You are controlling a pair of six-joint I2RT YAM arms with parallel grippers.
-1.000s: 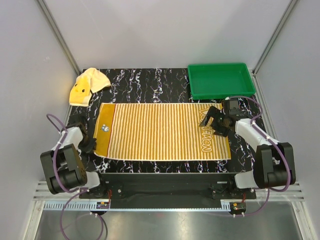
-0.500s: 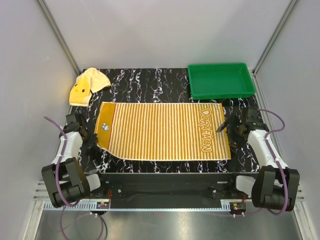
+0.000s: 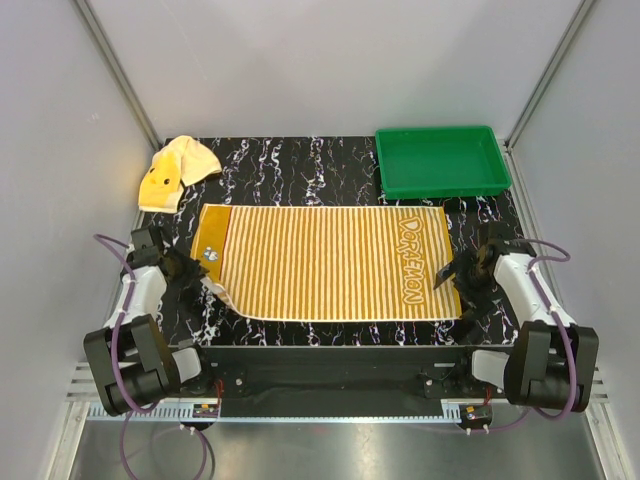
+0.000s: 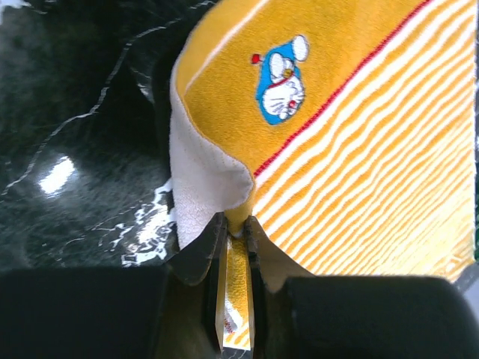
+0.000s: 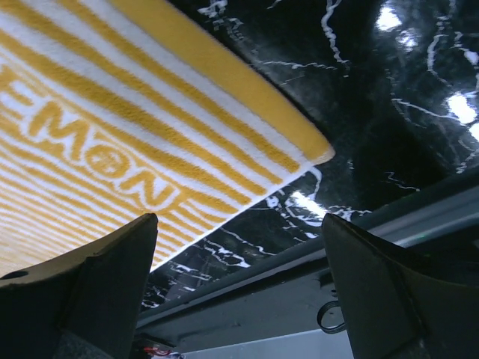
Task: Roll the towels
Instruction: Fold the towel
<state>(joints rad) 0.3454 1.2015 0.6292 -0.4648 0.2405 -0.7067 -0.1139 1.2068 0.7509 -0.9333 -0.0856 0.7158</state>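
- The plain yellow towel (image 3: 175, 172) lies crumpled at the far-left corner of the worktop (image 3: 300, 160).
- The left gripper (image 4: 233, 224) is clenched on the near-left corner of the striped towel (image 3: 320, 262), which is lifted and curled over.
- The rest of the striped towel lies flat mid-worktop, lettering at its right end.
- The right gripper (image 5: 238, 221) is released, jaws wide, by the towel's near-right corner.

The left hand (image 4: 233, 228) has pulled the striped towel's (image 3: 320, 262) near-left corner up and inward, off the surface (image 3: 300, 165). The right hand (image 3: 460, 273) has backed off the lettered end (image 3: 412, 262), toward the surface's near-right corner.
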